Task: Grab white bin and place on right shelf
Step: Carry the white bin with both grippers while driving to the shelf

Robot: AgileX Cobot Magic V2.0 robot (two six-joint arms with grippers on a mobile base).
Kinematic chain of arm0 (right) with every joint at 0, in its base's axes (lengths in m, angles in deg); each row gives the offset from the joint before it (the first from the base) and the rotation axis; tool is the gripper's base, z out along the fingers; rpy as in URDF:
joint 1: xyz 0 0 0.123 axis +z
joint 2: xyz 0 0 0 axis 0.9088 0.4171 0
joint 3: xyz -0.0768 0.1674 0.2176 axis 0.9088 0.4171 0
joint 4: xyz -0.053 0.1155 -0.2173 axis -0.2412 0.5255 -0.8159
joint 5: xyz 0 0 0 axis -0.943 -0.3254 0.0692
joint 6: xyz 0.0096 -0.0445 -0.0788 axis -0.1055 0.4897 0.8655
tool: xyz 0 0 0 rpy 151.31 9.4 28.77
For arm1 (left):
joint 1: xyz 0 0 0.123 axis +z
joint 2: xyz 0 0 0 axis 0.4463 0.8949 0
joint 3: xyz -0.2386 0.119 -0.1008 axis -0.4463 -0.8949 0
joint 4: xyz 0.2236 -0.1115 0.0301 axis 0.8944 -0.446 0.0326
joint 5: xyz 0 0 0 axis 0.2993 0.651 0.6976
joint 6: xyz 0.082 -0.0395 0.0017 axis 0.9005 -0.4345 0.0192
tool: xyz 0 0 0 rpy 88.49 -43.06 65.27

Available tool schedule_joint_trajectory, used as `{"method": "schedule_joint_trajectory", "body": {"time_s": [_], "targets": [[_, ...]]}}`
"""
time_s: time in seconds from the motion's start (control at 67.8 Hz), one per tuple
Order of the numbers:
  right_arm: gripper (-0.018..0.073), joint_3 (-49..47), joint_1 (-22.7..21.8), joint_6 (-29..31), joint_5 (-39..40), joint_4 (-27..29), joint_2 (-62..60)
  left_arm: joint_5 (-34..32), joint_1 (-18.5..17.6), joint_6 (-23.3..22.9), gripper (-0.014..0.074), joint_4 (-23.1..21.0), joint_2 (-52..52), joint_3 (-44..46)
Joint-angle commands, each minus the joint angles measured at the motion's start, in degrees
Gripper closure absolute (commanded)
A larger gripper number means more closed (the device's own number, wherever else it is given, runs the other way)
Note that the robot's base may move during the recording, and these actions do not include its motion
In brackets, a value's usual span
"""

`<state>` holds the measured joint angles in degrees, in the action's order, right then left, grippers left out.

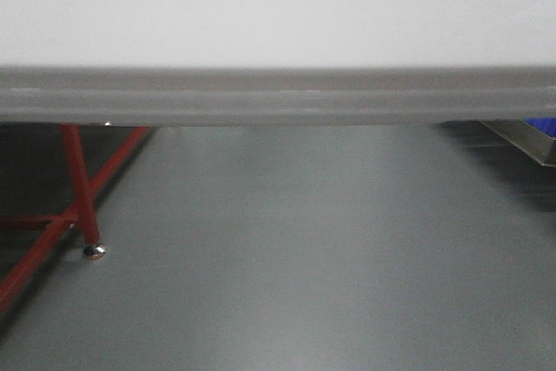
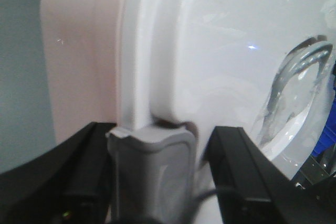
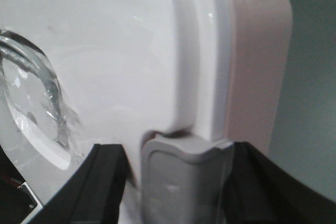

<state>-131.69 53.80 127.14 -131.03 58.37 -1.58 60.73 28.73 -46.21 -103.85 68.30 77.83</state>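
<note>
The white bin (image 1: 278,6) hangs close before the front camera and fills the top of that view, with its thick greyish rim (image 1: 278,95) running straight across and grey floor showing below it. My left gripper (image 2: 157,182) straddles a grey latch (image 2: 152,166) on one end of the bin (image 2: 220,51), black fingers (image 2: 86,171) on either side. My right gripper (image 3: 178,182) straddles the matching latch (image 3: 184,177) on the other end of the bin (image 3: 105,51). A corner of the right shelf (image 1: 530,141) shows at the far right.
A red-legged frame (image 1: 78,180) with a round metal foot (image 1: 94,252) stands on the grey floor (image 1: 304,258) at the left. A bit of blue plastic (image 1: 543,124) sits on the steel shelf. Blue also shows beyond the bin in the left wrist view (image 2: 325,129).
</note>
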Motion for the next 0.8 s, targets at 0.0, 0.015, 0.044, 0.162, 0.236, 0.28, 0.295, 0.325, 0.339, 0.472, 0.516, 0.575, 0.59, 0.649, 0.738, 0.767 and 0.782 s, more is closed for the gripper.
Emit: {"method": "schedule_joint_trajectory", "body": {"time_s": [0.0, 0.015, 0.044, 0.162, 0.236, 0.28, 0.295, 0.325, 0.339, 0.472, 0.516, 0.575, 0.59, 0.649, 0.738, 0.767, 0.782], "targets": [[0.0255, -2.0, 0.4, 0.8, -4.6, 11.3, -0.3, 2.6, -0.7, 0.5, 0.0357, -10.5, -0.3, 2.1], [0.0255, -2.0, 0.4, 0.8, -4.6, 11.3, -0.3, 2.6, -0.7, 0.5, 0.0357, -10.5, -0.3, 2.1], [0.0255, -2.0, 0.4, 0.8, -4.6, 11.3, -0.3, 2.6, -0.7, 0.5, 0.0357, -10.5, -0.3, 2.1], [0.0255, -2.0, 0.4, 0.8, -4.6, 11.3, -0.3, 2.6, -0.7, 0.5, 0.0357, -10.5, -0.3, 2.1], [0.0255, -2.0, 0.4, 0.8, -4.6, 11.3, -0.3, 2.6, -0.7, 0.5, 0.0357, -10.5, -0.3, 2.1], [0.0255, -2.0, 0.4, 0.8, -4.6, 11.3, -0.3, 2.6, -0.7, 0.5, 0.0357, -10.5, -0.3, 2.1], [0.0255, -2.0, 0.4, 0.8, -4.6, 11.3, -0.3, 2.6, -0.7, 0.5, 0.0357, -10.5, -0.3, 2.1], [0.0255, -2.0, 0.4, 0.8, -4.6, 11.3, -0.3, 2.6, -0.7, 0.5, 0.0357, -10.5, -0.3, 2.1], [0.0255, -2.0, 0.4, 0.8, -4.7, 11.3, -0.3, 2.6, -0.7, 0.5, 0.0357, -10.5, -0.3, 2.1], [0.0255, -2.0, 0.4, 0.8, -5.4, 11.3, -0.3, 2.6, -0.7, 0.5, 0.0357, -10.5, -0.3, 2.1], [0.0255, -2.0, 0.4, 0.8, -5.5, 11.3, -0.3, 2.6, -0.7, 0.5, 0.0357, -10.5, -0.3, 2.1], [0.0255, -2.0, 0.4, 0.8, -5.5, 11.3, -0.3, 2.6, -0.7, 0.5, 0.0357, -10.5, -0.3, 2.1], [0.0255, -2.0, 0.4, 0.8, -5.5, 11.3, -0.3, 2.6, -0.7, 0.5, 0.0357, -10.5, -0.3, 2.1], [0.0255, -2.0, 0.4, 0.8, -5.7, 11.3, -0.3, 2.6, -0.7, 0.5, 0.0357, -10.5, -0.3, 2.1], [0.0255, -2.0, 0.4, 0.8, -5.6, 11.3, -0.3, 2.6, -0.7, 0.5, 0.0357, -10.5, -0.3, 2.1], [0.0255, -2.0, 0.4, 0.8, -5.6, 11.3, -0.3, 2.6, -0.7, 0.5, 0.0357, -10.5, -0.3, 2.1], [0.0255, -2.0, 0.4, 0.8, -5.6, 11.3, -0.3, 2.6, -0.7, 0.5, 0.0357, -10.5, -0.3, 2.1]]}}
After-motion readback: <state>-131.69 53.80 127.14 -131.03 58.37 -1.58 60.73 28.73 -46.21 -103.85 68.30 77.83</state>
